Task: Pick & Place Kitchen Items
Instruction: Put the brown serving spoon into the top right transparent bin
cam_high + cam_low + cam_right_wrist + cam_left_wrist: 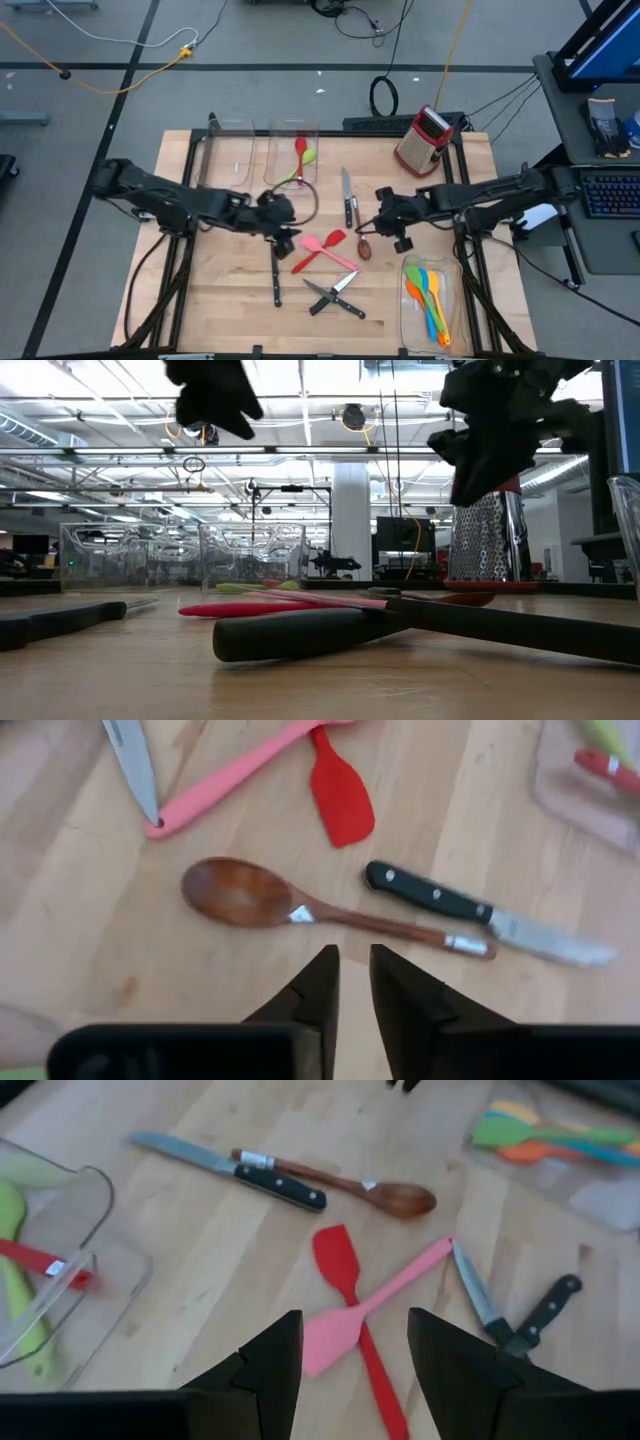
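On the wooden table a red spatula (318,252) and a pink spatula (338,256) lie crossed. A brown spoon (300,910) lies beside a black-handled knife (480,915). My left gripper (355,1320) hovers open above the pink spatula's blade (330,1335), touching nothing. Above the table, just short of the brown spoon's handle, my right gripper (354,952) hovers with its fingers a narrow gap apart and nothing between them. In the high view the left gripper (288,232) and the right gripper (372,228) face each other across the spatulas.
Two crossed knives (335,296) and a single knife (276,282) lie toward the near edge. A clear bin (432,325) at the near right holds several coloured utensils. Another clear bin (285,140) at the far side holds a red and a green utensil. A red box grater (425,140) stands far right.
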Controlling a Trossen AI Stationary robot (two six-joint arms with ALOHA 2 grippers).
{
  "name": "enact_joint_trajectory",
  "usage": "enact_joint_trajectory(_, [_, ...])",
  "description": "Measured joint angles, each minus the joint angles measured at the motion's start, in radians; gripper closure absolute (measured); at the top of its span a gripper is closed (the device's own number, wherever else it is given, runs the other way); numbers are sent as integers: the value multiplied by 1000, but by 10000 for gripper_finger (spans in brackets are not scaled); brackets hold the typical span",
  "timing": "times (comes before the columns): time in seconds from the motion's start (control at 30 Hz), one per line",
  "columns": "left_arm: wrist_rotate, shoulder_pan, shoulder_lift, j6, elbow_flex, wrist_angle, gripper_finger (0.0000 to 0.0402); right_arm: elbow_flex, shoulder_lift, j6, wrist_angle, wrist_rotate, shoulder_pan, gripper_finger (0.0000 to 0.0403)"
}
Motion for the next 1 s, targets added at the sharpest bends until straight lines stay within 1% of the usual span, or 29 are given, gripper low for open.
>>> enact_joint_trajectory(0.07, [-12,-9,-55,-8,-59,37,215,14,28,-63,-2,0,-4,334])
enact_joint_trajectory(0.17, [-48,-22,-130,-33,-134,32,215,43,76,-172,12,2,-9,312])
enact_joint_trajectory(0.23, [-54,-30,-181,-56,-179,42,215,58,110,-233,15,4,-10,297])
enact_joint_trajectory(0.3, [-56,-37,-222,-79,-215,34,215,69,143,-294,38,5,-14,282])
enact_joint_trajectory(0.43, [-83,-52,-296,-122,-273,32,215,77,204,-409,15,6,-18,261])
enact_joint_trajectory(0.53, [-106,-63,-334,-131,-297,38,215,76,241,-546,-25,7,-18,257])
enact_joint_trajectory(0.67, [-123,-67,-359,-140,-308,39,215,76,284,-681,-12,9,-18,261])
enact_joint_trajectory(0.87, [-127,-67,-360,-140,-311,36,215,75,320,-884,32,115,-21,262])
enact_joint_trajectory(1.0, [-140,-67,-360,-153,-311,37,215,75,328,-989,55,111,-24,262])
